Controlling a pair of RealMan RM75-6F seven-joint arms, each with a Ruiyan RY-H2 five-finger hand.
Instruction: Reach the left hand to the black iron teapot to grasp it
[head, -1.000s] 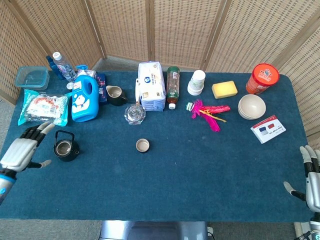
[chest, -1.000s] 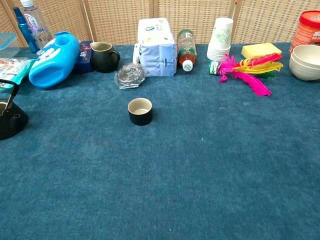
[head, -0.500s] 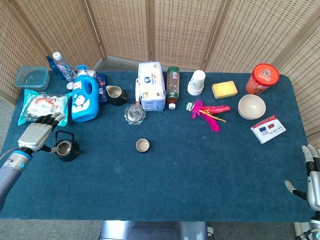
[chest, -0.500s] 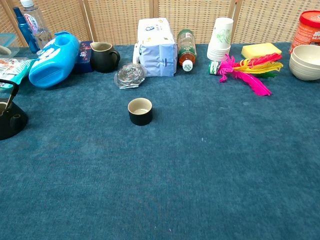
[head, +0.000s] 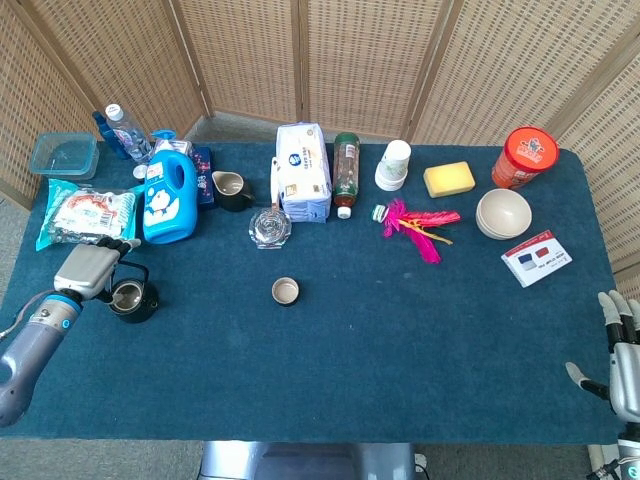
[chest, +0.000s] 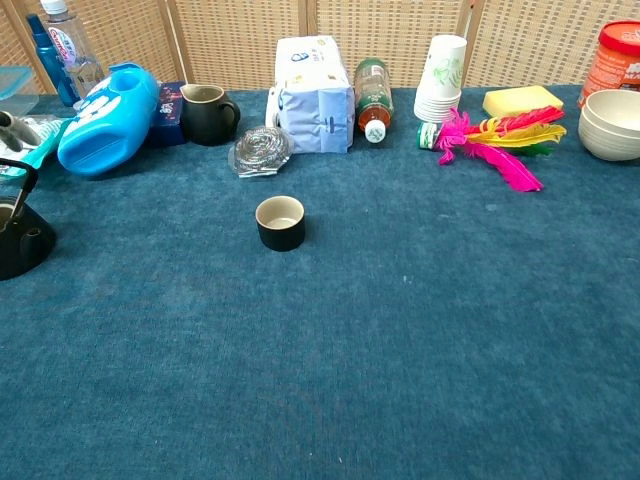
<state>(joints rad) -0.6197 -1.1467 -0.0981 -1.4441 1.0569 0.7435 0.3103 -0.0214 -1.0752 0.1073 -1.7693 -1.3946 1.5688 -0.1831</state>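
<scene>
Black iron teapot (head: 132, 296) is sitting near the left edge of the blue-covered counter (head: 400, 330), in front of the blue detergent jug (head: 168, 196) and the snack packet (head: 86, 214). Its lid is off or open, showing a pale interior, and its wire handle is standing upright over the body.

Left hand (head: 87, 268) is hovering just beside the pot, on its left and slightly behind it, with its dark fingers (head: 122, 245) reaching over toward the handle. So the pot is lying to the right of the palm and a little toward the robot, close enough that only a small move seems to be left. Whether the fingertips are already touching the handle cannot be told from the head view. The hand is holding nothing that shows, and its fingers are appearing partly extended rather than closed.

From the chest view only the right part of the pot is showing at the left border, with a grey sliver above it that may be the fingers.

Right hand (head: 622, 362) is resting at the far right corner of the counter, well apart from the pot, fingers spread and empty. The left one is plainly the nearer, and the grasp is likely turning on closing around the upright handle.
</scene>
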